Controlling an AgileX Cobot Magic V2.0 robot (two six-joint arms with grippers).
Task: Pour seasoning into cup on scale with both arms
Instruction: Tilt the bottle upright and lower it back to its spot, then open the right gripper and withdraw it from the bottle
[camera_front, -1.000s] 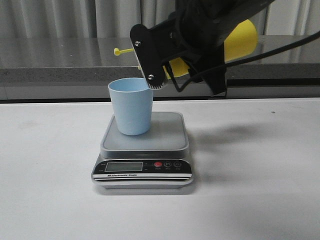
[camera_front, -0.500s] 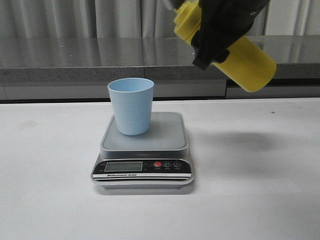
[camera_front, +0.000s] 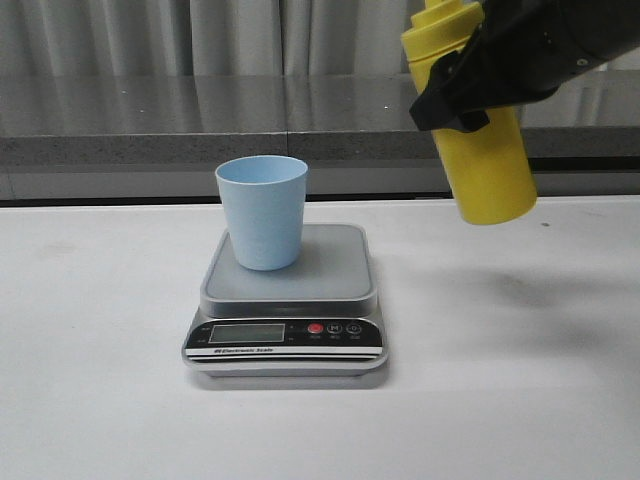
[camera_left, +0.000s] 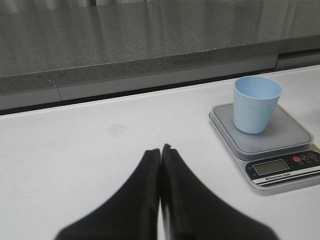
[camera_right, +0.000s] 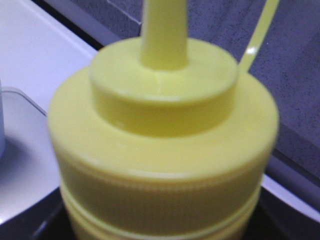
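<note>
Now: right gripper (camera_front: 470, 95) clamped around upper body of yellow squeeze bottle (camera_front: 485, 165), held high in air, long axis near upright w/ slight lean, nozzle end up, base hanging free. Nozzle (camera_right: 164, 32) bare in right wrist view, cap tether (camera_right: 260, 30) trailing off to one side.

Pale blue cup (camera_front: 263, 210) sits upright on steel platform of scale (camera_front: 288, 300), below and to robot-left of right claw, well apart. Judgement: bottle has already been tipped over cup and must now be lowered upright onto table.

Left gripper (camera_left: 161, 155) fingers pressed together, holding nothing, high over table; cup and scale lie ahead and off to its right. Right arm is the one for setting down, since it carries the bottle.
</note>
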